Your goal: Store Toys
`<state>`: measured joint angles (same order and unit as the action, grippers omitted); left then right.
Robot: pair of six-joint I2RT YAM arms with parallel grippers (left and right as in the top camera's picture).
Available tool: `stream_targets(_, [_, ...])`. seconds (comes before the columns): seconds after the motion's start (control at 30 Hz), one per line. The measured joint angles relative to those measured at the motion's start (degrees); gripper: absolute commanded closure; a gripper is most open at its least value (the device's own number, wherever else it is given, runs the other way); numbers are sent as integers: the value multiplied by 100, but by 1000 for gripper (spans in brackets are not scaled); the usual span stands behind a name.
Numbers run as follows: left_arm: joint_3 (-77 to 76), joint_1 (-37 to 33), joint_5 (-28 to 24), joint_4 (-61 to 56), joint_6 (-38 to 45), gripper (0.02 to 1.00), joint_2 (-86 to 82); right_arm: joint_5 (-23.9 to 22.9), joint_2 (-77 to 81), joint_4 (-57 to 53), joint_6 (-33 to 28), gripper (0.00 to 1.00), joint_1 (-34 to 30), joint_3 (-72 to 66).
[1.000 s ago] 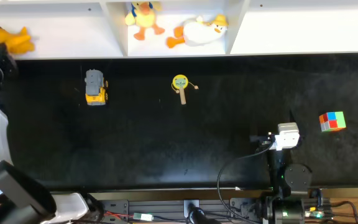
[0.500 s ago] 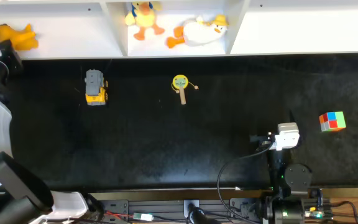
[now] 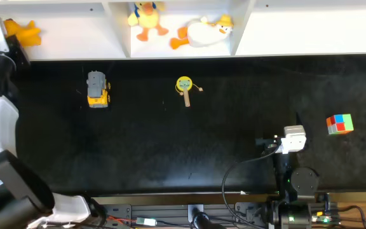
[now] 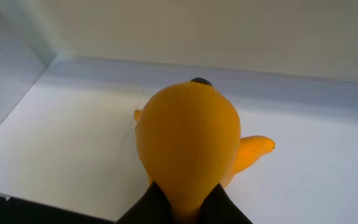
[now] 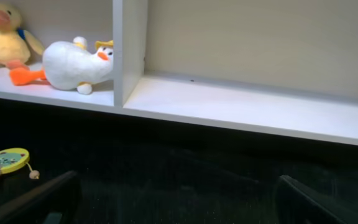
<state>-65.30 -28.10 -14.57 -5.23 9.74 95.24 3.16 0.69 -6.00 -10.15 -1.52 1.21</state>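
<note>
Top view, left to right. The white shelf runs along the far edge of the black mat.

- Left gripper is at the shelf's left compartment. Its fingers are clamped on the orange toy, which sits inside that compartment. Whether the toy touches the compartment floor cannot be told.
- Truck stands on the mat, just in front of the shelf, below the left compartment.
- Yellow duck and white duck lie side by side in the middle compartment.
- Rattle lies on the mat, just in front of the middle compartment.
- Right gripper is well back from the shelf, facing the right compartment. Its fingers are spread wide and hold nothing.
- Cube rests on the mat in front of the right compartment, apart from the shelf.
</note>
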Motion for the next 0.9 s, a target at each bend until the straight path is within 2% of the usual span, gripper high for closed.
stream_targets(0.9, [-66,188,74,-551,-63,910,345,2,0,-2,0,5,0,0])
